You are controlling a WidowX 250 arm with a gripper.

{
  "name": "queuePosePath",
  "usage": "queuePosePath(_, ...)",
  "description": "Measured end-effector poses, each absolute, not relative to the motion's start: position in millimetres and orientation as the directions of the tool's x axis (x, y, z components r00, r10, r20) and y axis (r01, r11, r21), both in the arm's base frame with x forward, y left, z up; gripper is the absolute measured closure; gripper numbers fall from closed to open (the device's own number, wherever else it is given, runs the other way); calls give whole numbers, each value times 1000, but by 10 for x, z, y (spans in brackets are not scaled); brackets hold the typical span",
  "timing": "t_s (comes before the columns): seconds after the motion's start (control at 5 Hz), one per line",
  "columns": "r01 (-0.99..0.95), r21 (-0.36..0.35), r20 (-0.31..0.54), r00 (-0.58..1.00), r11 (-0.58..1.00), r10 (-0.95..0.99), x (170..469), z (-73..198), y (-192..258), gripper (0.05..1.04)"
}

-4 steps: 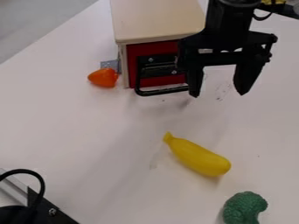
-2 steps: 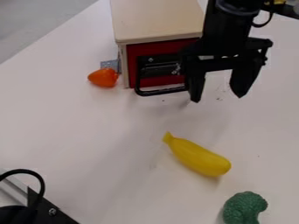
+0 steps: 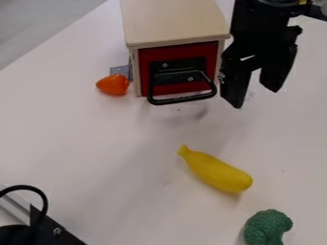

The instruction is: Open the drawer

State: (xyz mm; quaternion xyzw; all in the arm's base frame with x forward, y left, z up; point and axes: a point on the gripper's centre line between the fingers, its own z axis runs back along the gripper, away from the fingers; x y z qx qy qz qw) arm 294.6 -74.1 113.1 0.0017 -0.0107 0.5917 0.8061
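The black gripper hangs at the upper right, just right of the small cabinet, its two fingers apart with nothing between them. Its left finger is close to the right end of the handle; whether they touch I cannot tell. The red drawer sits in the front of the wooden cabinet, its face level with the cabinet's front edges. A black loop handle sticks out from the drawer face, toward the camera.
An orange toy vegetable lies left of the cabinet, beside a grey piece. A yellow banana-shaped toy lies below the middle, and a green broccoli toy near the bottom right. Black hardware stands in the lower left corner.
The gripper has turned and shifted right, away from the front of the handle, whose right end is now uncovered. The drawer and the toys have stayed in place.
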Motion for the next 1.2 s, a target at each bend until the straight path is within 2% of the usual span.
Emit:
queuePosePath(0.2, -997, -42, 0, 60, 60, 998, 3033, 1132, -565, 85)
queuePosePath(0.4, -993, -34, -38, -110, -111, 993, 3042, 1076, -370, 85)
queuePosePath(0.6, -979, -35, -55, -197, -199, 979, 3032, 988, -165, 85)
queuePosePath(0.8, -959, -9, -26, -281, -282, 959, 2994, 794, 14, 85)
queuePosePath(1.2, -950, 1, 19, -313, -313, 950, 2954, 608, 179, 85)
